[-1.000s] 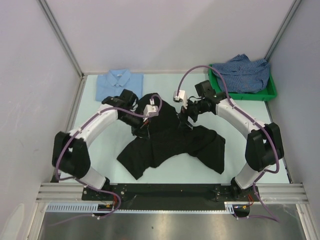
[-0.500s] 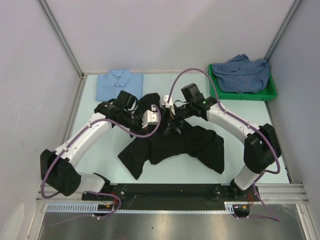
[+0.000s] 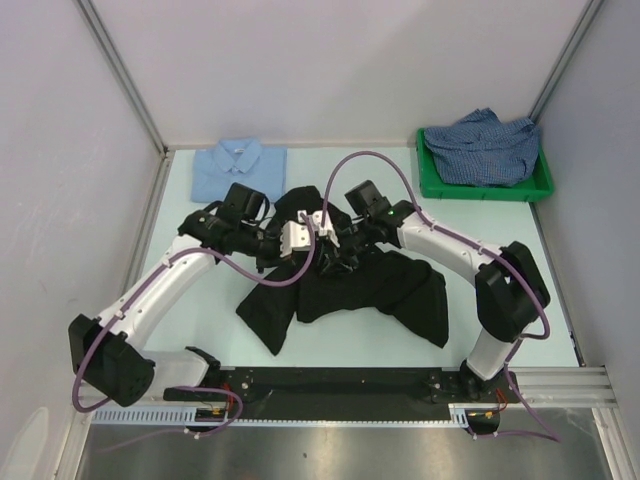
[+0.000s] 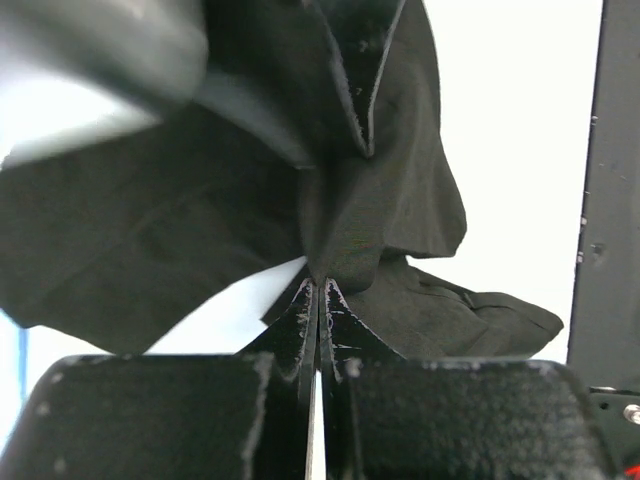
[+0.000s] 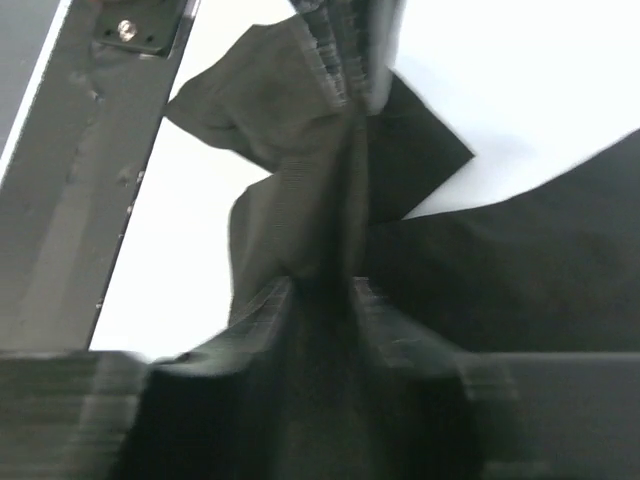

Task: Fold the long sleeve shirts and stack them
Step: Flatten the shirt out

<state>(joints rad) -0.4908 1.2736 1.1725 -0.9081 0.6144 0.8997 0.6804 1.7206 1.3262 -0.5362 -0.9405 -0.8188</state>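
Pale green table (image 3: 545, 240): black shirt (image 3: 370, 290) lies crumpled at centre. Left gripper (image 4: 318, 285) is pinched tight on a fold of it. Right gripper (image 5: 325, 285), blurred, has its jaws closing on fabric alongside. Light blue shirt (image 3: 240, 165) lies folded behind-left of the black shirt; checked shirt (image 3: 487, 145) is heaped in green bin (image 3: 480, 190) behind-right.

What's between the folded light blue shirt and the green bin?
Bare table, seen in the top external view; only a purple cable arches over that stretch.
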